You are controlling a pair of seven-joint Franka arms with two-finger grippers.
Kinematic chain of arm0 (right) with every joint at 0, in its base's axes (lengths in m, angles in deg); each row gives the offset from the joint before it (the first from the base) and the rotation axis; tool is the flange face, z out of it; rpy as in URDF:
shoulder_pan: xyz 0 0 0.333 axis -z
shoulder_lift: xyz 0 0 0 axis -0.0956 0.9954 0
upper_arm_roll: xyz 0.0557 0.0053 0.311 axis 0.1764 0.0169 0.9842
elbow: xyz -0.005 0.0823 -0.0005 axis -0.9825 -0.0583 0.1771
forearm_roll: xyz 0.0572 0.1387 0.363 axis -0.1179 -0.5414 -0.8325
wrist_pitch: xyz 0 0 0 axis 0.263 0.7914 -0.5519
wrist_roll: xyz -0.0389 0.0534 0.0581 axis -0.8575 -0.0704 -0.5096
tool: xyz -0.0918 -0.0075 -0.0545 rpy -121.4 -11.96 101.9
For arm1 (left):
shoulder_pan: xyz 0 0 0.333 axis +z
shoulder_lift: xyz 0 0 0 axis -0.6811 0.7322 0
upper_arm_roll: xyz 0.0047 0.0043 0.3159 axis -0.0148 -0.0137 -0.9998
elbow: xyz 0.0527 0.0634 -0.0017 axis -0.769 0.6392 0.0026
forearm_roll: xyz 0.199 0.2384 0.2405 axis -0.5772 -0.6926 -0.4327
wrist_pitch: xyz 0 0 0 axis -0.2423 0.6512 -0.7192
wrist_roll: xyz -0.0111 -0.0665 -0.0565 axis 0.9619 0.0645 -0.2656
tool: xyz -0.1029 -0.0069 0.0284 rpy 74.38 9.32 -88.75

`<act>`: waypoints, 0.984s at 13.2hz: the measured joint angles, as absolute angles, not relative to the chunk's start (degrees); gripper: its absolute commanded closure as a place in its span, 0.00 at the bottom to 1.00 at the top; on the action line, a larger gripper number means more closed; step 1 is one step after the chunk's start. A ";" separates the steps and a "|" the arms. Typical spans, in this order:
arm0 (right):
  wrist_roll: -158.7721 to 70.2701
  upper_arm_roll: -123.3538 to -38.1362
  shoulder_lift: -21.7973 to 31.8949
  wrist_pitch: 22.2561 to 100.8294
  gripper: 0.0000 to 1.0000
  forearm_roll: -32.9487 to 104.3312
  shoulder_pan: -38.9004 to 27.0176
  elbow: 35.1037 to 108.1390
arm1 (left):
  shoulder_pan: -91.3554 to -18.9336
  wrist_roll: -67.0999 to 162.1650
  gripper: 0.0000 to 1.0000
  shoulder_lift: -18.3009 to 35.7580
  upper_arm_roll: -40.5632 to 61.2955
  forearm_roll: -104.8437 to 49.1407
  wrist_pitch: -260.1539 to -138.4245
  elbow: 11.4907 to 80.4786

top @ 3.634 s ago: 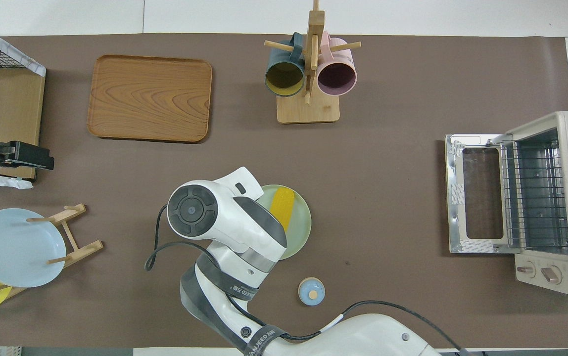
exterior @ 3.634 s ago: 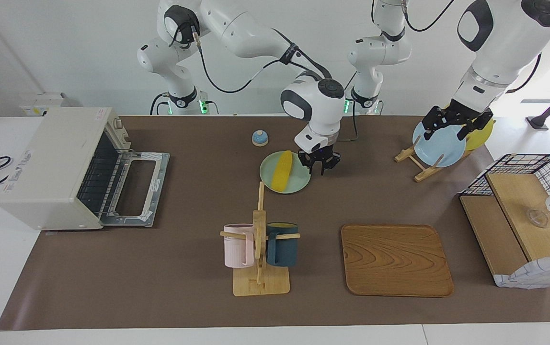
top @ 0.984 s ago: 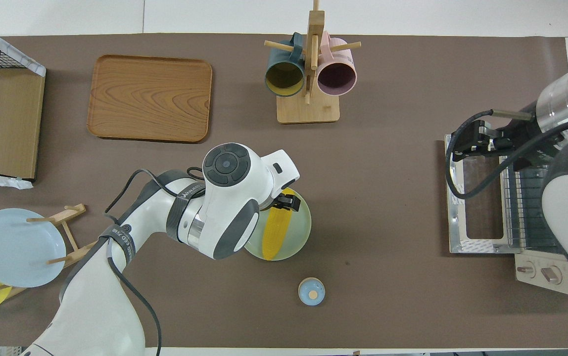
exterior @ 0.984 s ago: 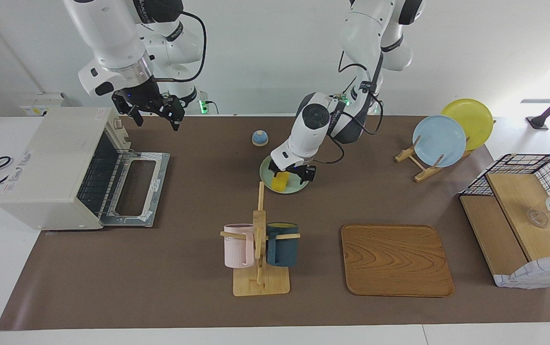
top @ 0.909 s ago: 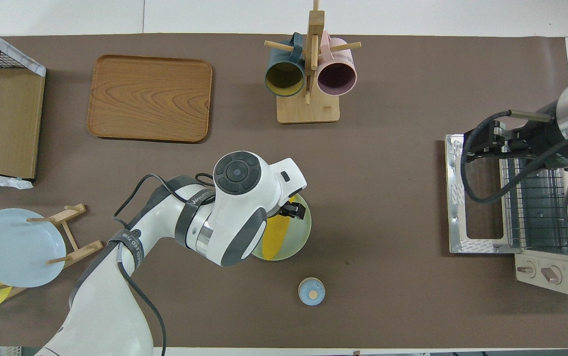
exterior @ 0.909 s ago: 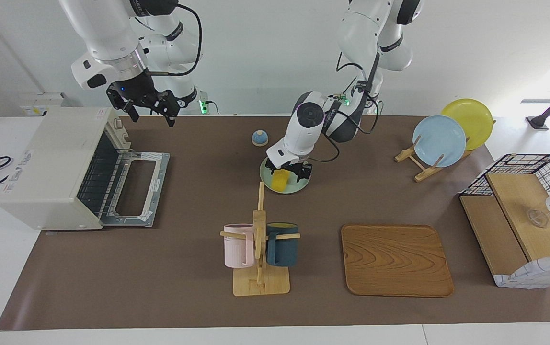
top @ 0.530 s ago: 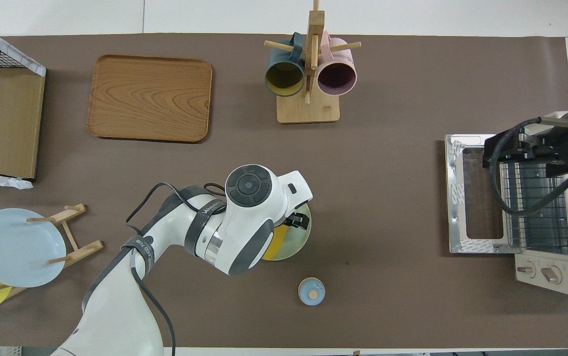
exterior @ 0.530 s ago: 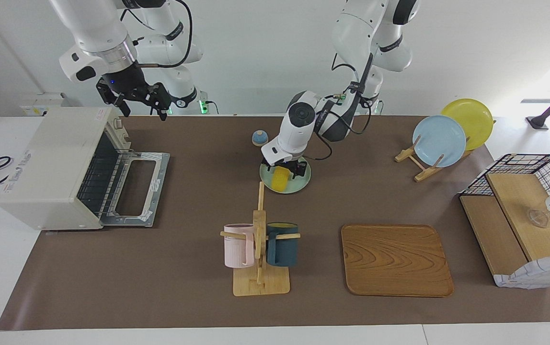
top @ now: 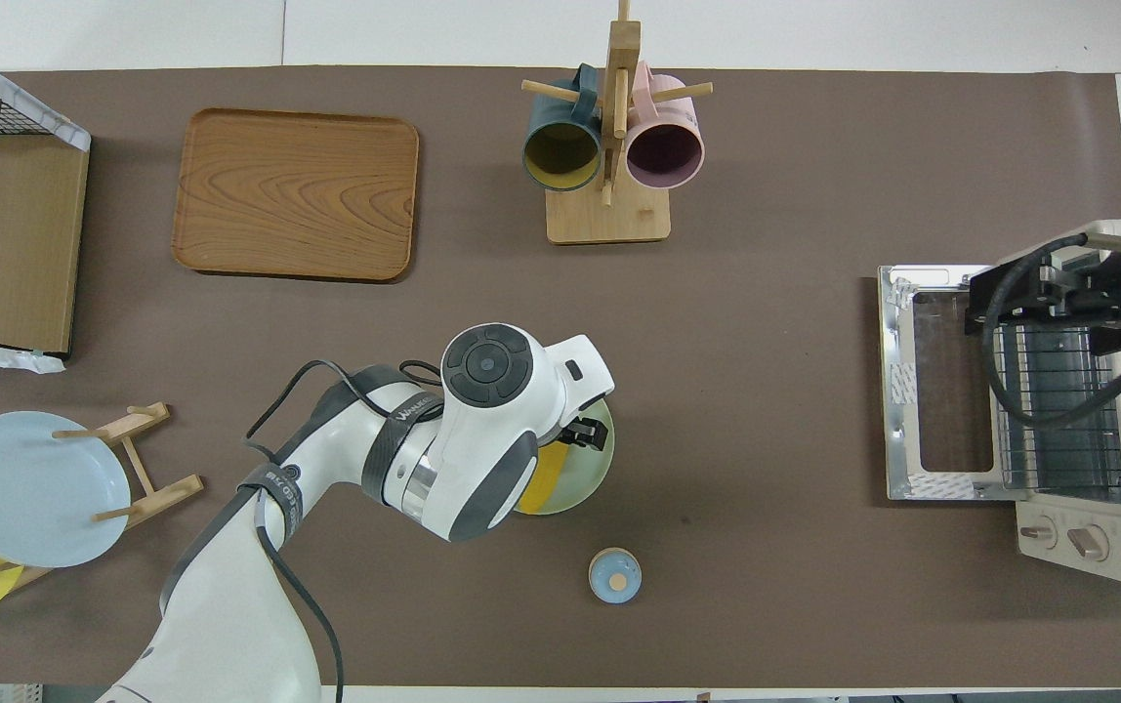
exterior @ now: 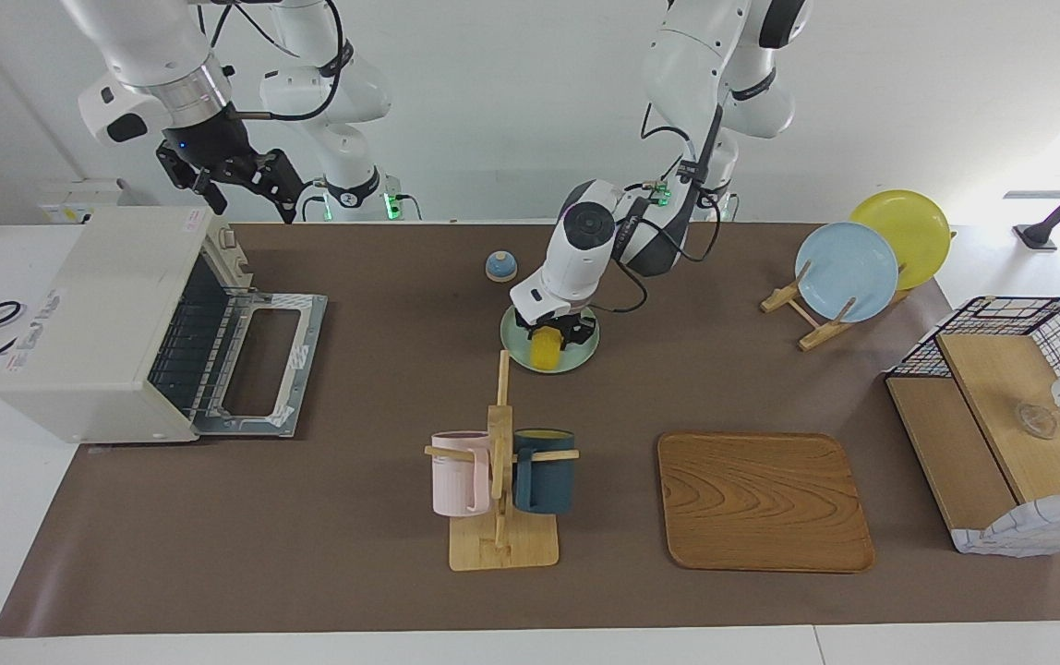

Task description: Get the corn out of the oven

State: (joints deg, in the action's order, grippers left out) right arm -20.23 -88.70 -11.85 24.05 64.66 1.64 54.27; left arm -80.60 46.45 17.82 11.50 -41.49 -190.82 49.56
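Fingers (exterior: pixel 567 331) astride corn (exterior: pixel 544 351), on green plate (exterior: pixel 585 340)

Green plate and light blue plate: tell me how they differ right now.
The green plate lies flat on the table; the light blue plate stands on edge in a wooden rack. The green plate carries the corn, with the left hand down at it; the light blue plate carries nothing. Both are round.
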 measured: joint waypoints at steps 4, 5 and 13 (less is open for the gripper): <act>-20.24 -88.67 -11.85 22.98 0.00 64.57 1.77 54.55 | -76.30 46.44 1.00 15.97 11.34 -41.49 -183.13 45.39; -20.30 -88.52 -11.85 22.93 0.00 64.47 1.75 54.57 | -74.39 46.43 1.00 15.22 11.27 -41.49 -180.14 43.21; -27.22 -88.43 -11.85 21.88 0.00 64.08 0.57 54.71 | -59.24 43.17 1.00 18.22 10.76 -45.00 -176.61 32.48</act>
